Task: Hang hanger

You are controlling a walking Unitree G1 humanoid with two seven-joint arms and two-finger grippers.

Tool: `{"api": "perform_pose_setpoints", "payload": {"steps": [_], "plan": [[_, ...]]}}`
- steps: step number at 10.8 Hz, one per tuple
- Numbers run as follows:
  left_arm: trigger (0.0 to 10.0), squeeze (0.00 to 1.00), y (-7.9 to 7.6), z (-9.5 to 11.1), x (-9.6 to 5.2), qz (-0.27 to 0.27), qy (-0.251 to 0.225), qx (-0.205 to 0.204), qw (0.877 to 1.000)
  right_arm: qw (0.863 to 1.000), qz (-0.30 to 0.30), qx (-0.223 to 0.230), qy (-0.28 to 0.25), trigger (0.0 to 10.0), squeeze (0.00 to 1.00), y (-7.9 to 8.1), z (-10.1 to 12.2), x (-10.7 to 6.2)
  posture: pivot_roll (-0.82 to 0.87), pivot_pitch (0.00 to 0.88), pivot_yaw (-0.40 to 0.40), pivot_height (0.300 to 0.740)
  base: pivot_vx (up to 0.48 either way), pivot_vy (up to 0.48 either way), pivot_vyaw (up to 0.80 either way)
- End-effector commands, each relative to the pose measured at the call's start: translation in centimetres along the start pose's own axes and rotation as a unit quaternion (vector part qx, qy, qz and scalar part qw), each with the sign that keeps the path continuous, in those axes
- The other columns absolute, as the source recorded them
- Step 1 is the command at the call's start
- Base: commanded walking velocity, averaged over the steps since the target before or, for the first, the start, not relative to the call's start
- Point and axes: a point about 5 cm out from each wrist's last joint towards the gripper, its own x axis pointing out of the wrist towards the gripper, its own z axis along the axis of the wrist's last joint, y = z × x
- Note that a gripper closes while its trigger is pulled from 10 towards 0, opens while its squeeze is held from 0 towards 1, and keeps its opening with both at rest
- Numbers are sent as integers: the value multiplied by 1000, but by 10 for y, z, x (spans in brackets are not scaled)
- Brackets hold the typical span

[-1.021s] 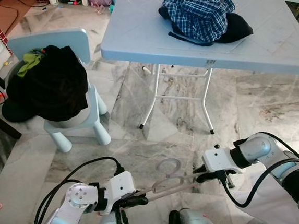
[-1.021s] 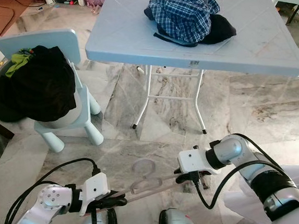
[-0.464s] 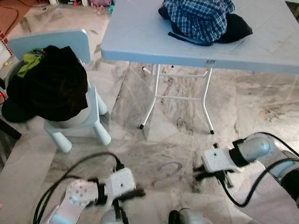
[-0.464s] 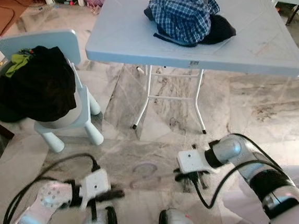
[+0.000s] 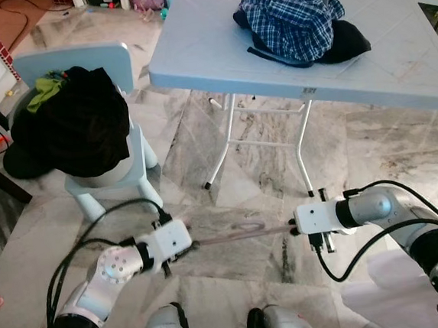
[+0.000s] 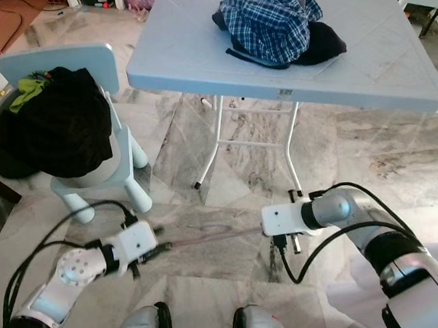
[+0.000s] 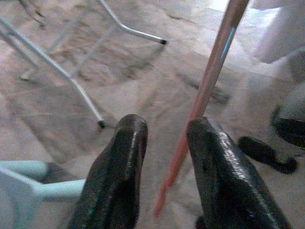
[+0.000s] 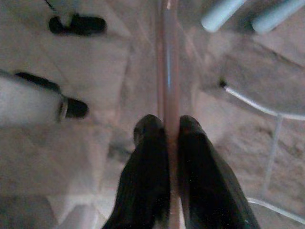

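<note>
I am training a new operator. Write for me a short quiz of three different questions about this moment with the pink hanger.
1. True or false: the right gripper is shut on the thin pink plastic hanger.
2. Which lies on the pale blue folding table? A) a heap of blue checked and black clothes B) a stack of plates C) a green bottle
3. Fill in: the black garment is piled on the small pale blue ____.

Key
1. True; its fingers pinch the bar.
2. A
3. chair; the left gripper is open around the hanger's other end.
</note>
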Motion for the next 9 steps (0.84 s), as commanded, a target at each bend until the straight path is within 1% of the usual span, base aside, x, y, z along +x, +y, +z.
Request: {"api": "perform_pose_setpoints", "payload": {"steps": [1, 2, 3, 4, 5, 6, 7, 8, 9], "plan": [[10000, 1000, 4, 3, -1, 30, -7, -2, 1000, 1000, -15, 7, 22, 0, 0, 3, -9, -1, 2, 121, -42, 740, 0, 0, 0], [10000, 1000, 6, 1, -3, 102, -26, -51, 993, 996, -62, 55, 17, 0, 0, 10, -15, 5, -1, 114, -45, 740, 0, 0, 0], [10000, 1000, 3, -7, -9, 163, -38, -127, 978, 977, -127, 174, -6, 0, 0, 18, -22, 12, 5, 114, -59, 740, 0, 0, 0], [10000, 1000, -7, -19, -17, 214, -32, -148, 965, 943, -185, 278, 7, 0, 0, 40, -37, 18, 26, 122, -72, 740, 0, 0, 0], [10000, 1000, -9, -24, -22, 275, -35, -199, 940, 886, -247, 392, 7, 0, 0, 58, -48, 20, 30, 130, -70, 740, 0, 0, 0], [10000, 1000, -7, -28, -25, 322, -34, -235, 917, 834, -295, 467, 6, 0, 0, 73, -55, 22, 25, 138, -69, 740, 0, 0, 0], [10000, 1000, -7, -30, -26, 337, -31, -248, 908, 795, -326, 511, -3, 0, 0, 81, -56, 22, 14, 144, -66, 740, 0, 0, 0], [10000, 1000, -6, -30, -27, 344, -34, -259, 902, 749, -364, 554, 1, 0, 0, 90, -60, 22, 4, 145, -64, 740, 0, 0, 0], [10000, 518, -4, -28, -23, 338, -41, -275, 899, 688, -419, 593, -20, 10000, 0, 92, -57, 20, -5, 145, -59, 740, 0, 0, 0]]}}
